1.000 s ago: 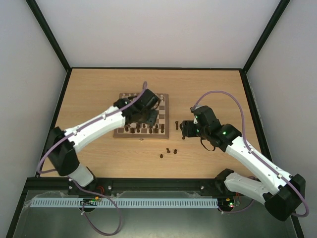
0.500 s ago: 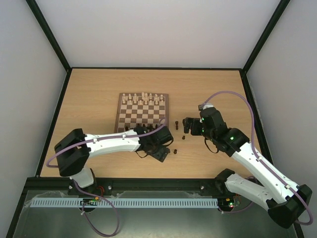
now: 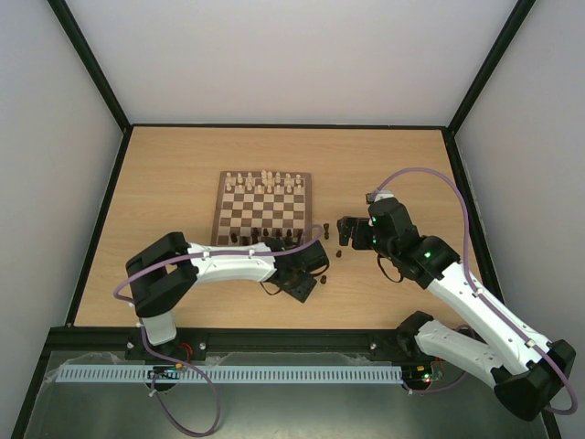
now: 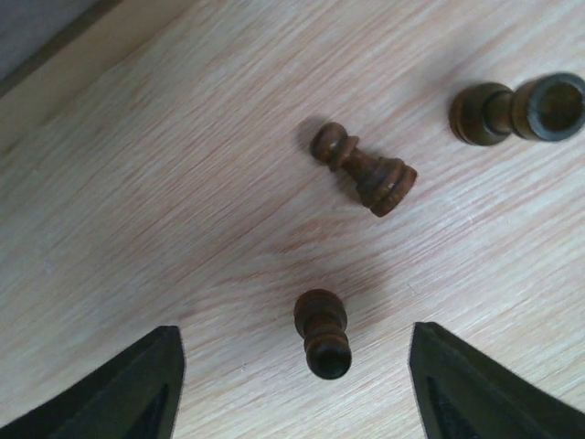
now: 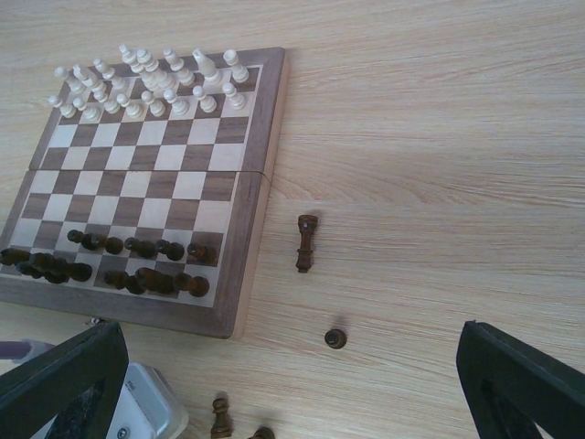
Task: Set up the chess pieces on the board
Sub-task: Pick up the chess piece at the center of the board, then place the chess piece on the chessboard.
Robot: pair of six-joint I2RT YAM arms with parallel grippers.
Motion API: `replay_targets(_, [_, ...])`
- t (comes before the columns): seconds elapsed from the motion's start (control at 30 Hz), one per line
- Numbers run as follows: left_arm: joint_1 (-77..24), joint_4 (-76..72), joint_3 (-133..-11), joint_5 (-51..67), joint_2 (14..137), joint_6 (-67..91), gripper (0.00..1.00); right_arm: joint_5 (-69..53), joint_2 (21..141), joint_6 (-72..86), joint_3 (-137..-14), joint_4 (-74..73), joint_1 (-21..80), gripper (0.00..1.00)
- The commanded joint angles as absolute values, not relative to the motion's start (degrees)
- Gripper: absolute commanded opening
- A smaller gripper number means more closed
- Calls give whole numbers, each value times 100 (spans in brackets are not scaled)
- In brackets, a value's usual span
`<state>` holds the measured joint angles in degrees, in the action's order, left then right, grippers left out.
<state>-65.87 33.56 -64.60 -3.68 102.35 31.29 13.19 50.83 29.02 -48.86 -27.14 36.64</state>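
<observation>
No letters, numbers, brand marks or signs can be read in any view. The board [image 5: 265, 137], the chess pieces [image 4: 366, 171], the arms [image 3: 228, 265] and the table [image 3: 183, 165] all show plain, unmarked surfaces.
</observation>
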Motion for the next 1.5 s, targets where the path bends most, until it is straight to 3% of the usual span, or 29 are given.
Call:
replay_targets(0.0, [-6627,3330,-6639,-304,10338,3086,63,1346,5019,2936,-4813,-2806,3645,100])
replay_targets(0.13, [-6627,3373,-6694,-269,10405,3067,43,1301,5027,2927,-4813,-2796,3647,100])
replay_targets(0.27, [-6627,3383,-6698,-247,10424,3061,36,1274,5027,2918,-4799,-2787,3645,100])
replay_targets(0.57, [-6609,3397,-6671,-281,10481,3076,31,1231,5028,2907,-4781,-2769,3643,99])
replay_targets(0.77, [-6551,3393,-6649,-277,10498,3062,7,1231,5003,2909,-4787,-2769,3645,98])
replay_targets(1.03, [-6130,4060,-6928,-619,9958,2914,4,1234,4967,2905,-4787,-2769,3642,98])
replay_targets(1.27, [-4901,5173,-8000,-1131,9160,2460,7,1201,4931,2903,-4773,-2745,3644,98])
replay_targets(1.47, [-3819,5159,-8312,-1026,9127,2195,10,1146,4946,2892,-4763,-2731,3647,97])
